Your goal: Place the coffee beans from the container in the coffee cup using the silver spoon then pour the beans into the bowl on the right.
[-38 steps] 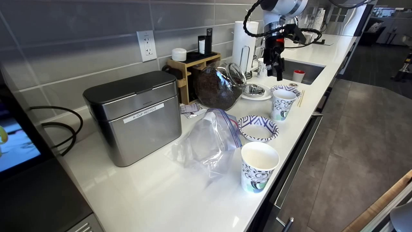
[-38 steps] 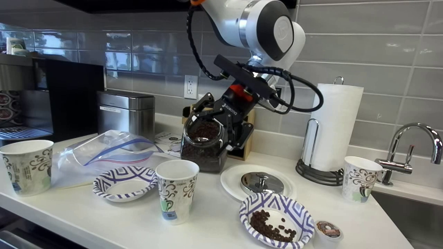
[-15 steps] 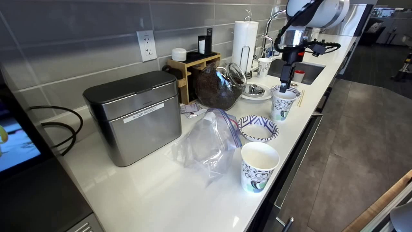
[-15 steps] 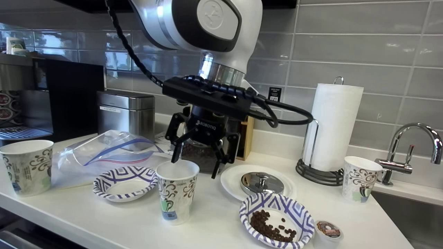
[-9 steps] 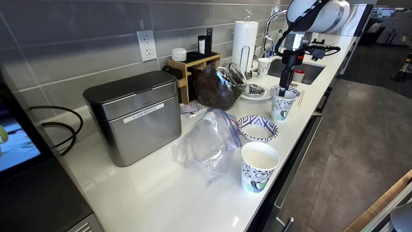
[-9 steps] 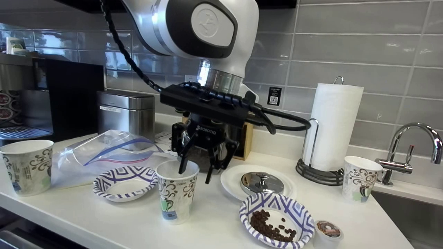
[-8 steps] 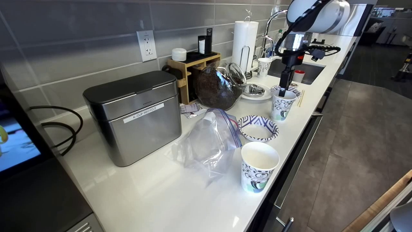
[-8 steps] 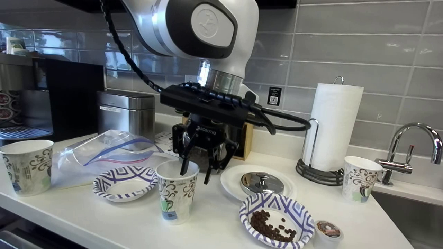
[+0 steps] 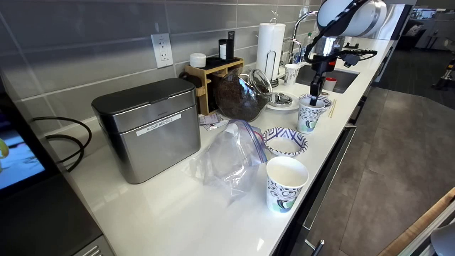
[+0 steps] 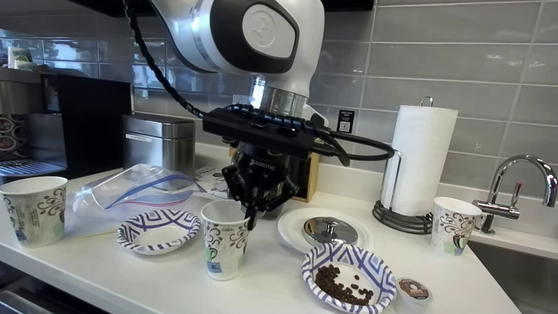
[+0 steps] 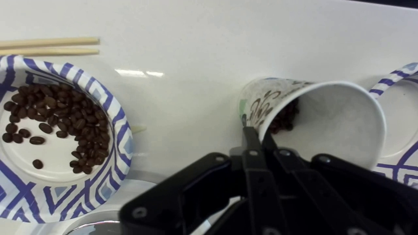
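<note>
Tool [image 11: 260,133] has clamped the coffee cup [image 10: 225,244] by its rim.

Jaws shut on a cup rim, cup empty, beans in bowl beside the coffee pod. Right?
Not empty: the wrist view shows beans inside that cup. The jaws on its rim and the beans in the bowl beside the coffee pod are right.

Brown-scrolled white coffee cup [image 10: 226,244].
</note>
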